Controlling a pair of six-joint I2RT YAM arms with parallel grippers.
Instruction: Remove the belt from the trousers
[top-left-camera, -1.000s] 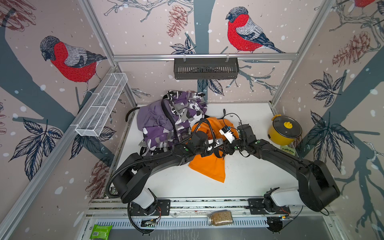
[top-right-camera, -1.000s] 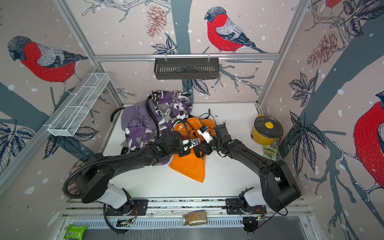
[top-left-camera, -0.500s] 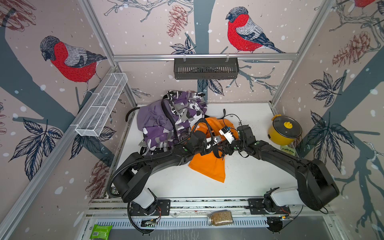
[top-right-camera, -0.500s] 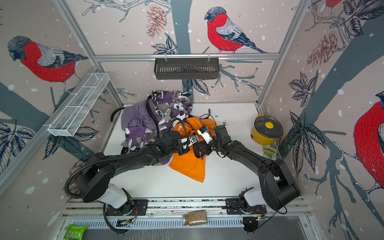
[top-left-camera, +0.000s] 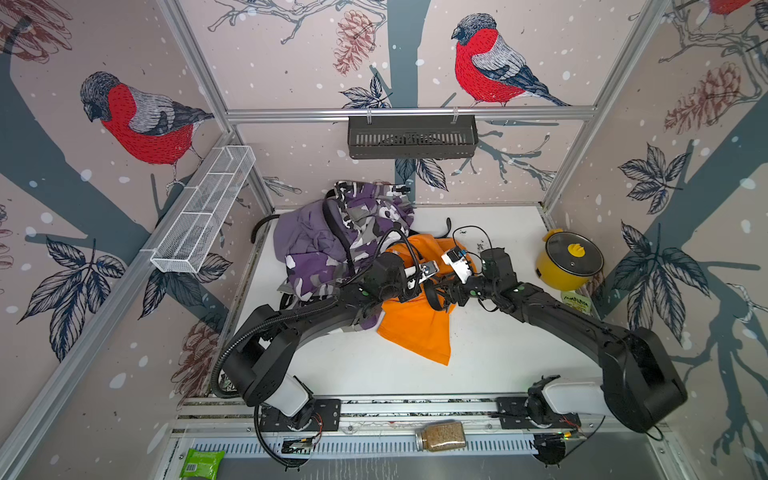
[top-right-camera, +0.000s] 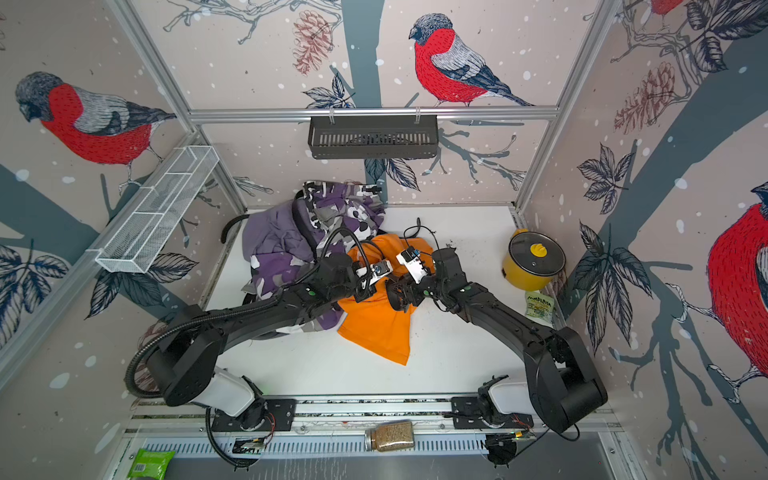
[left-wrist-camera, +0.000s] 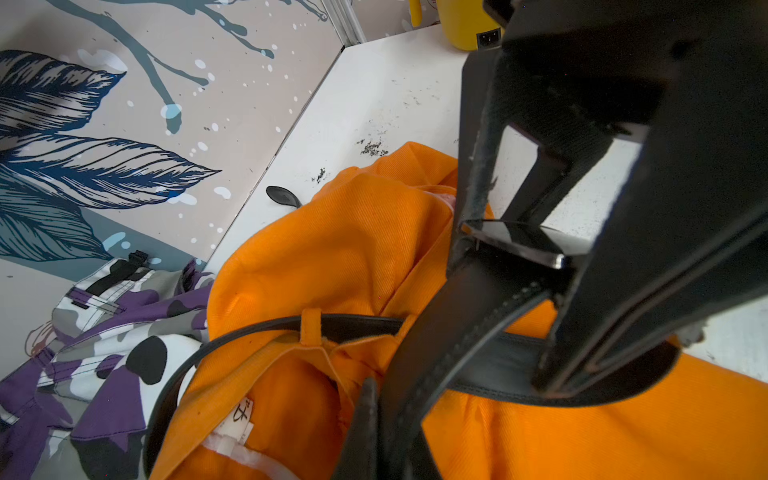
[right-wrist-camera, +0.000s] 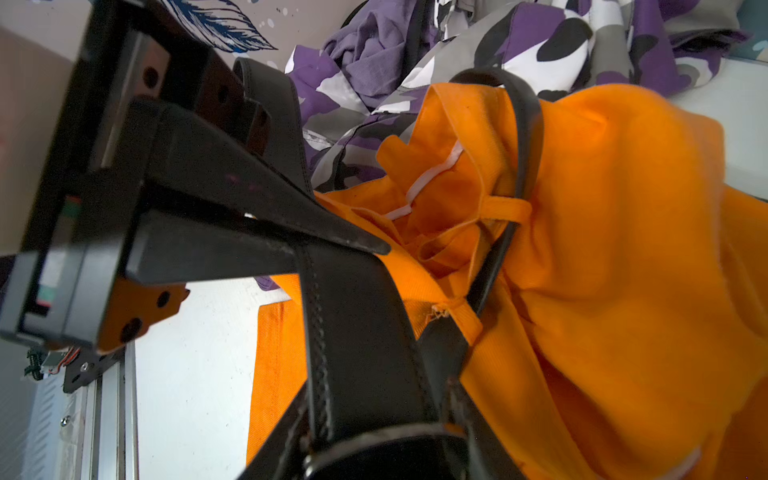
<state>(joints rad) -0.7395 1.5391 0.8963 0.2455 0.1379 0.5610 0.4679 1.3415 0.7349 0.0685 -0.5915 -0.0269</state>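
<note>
Basically mid-worktop (top-left-camera: 498, 357): orange trousers (top-left-camera: 415, 332) lie crumpled, one leg trailing toward the near edge. Black belt (left-wrist-camera: 357, 326) is threaded round the waistband, passing under at least one orange loop (left-wrist-camera: 311, 326), so it is not out yet.

Left gripper (right-wrist-camera: 336, 253) has its jaws pressed together on the strap. Right gripper (left-wrist-camera: 507, 266) meets it just beside. Its jaws stand partly apart and look clamped across the buckle end, with a shiny plate between them.

Judgement: the two grips sit close together so one side can anchor while the other works the strap free of the buckle or drags it through the loops. Nothing pins the trousers down, so the cloth may ride along with a pull.

Camouflage trousers (top-left-camera: 365, 232) and lilac trousers (top-left-camera: 299, 241) are heaped at the far left corner. They touch the orange pair and show black straps of their own, probably parked there out of the way. Yellow pot (top-left-camera: 569, 257) sits at the right edge, well apart from the grippers.
</note>
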